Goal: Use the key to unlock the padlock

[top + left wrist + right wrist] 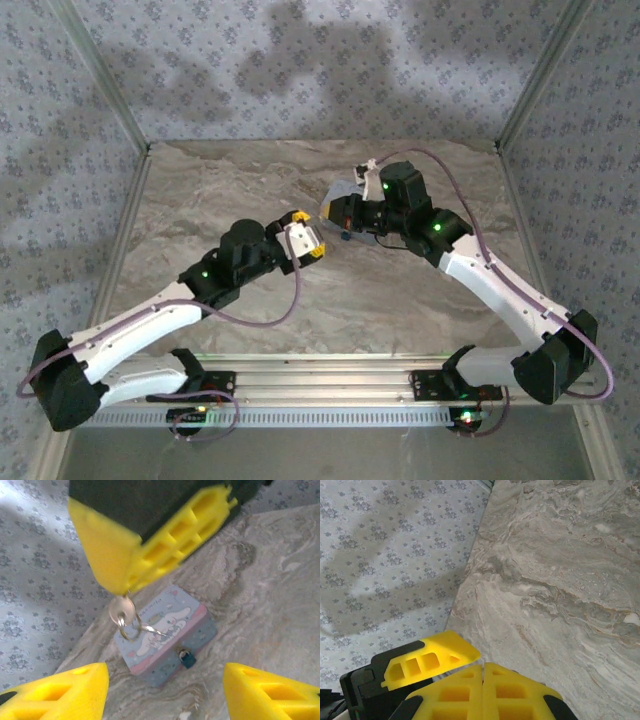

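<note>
Unlocking trial: the right pincer (127, 577) is clenched on a silver key (122, 611), whose wire ring (142, 629) dangles high above a pale blue tin (165, 635) with a picture lid. The tin lies on the marbled worktop (270, 595), in its far half. The tiny teal padlock (186, 657) hangs at the tin's front wall, below the key and apart from it. The left pincer (310, 238) faces the tin released, its yellow fingers (65, 690) spread wide with nothing between them.

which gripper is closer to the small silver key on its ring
Right. The right gripper is shut on the small silver key itself; the left gripper stands open, apart from the key and facing it.
</note>
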Controlling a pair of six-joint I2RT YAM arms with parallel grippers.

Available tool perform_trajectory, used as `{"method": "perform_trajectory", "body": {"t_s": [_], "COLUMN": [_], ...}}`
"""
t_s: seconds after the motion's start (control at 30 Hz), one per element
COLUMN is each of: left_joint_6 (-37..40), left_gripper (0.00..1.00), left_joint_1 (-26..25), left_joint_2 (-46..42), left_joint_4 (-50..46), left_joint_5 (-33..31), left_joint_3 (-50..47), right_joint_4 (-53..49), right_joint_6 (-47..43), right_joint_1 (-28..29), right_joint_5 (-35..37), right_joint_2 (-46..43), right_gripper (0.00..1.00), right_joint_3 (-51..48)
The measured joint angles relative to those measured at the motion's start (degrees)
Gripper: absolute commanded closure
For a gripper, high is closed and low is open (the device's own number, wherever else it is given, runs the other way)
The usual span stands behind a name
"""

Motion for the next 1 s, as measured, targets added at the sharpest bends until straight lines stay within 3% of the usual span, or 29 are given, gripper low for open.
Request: {"method": "perform_trajectory", "body": {"t_s": [0.67, 0.87, 1.0], "left_joint_6": [0.5, 2.2, 3.1], "left_gripper": [0.50, 0.67, 0.85], "left_joint_1": [1.3, 1.3, 1.0], "left_joint_2": [6.4, 7.7, 8.4], "left_joint_4": [6.9, 7.3, 7.3], "left_joint_5": [-0.7, -0.7, -0.2], "left_joint_3": [3.1, 3.2, 3.2], "right_joint_4": [-2.9, -2.8, -2.5], "right_joint_6": [4.9, 5.9, 6.6], "right_joint_1": [0.1, 0.1, -0.2], "right_joint_5": [2.4, 2.6, 2.7], "right_joint_2": [0.0, 0.0, 0.0], "right_gripper": [1.00, 1.00, 1.00], "right_joint_3": [0.0, -0.3, -0.6]}}
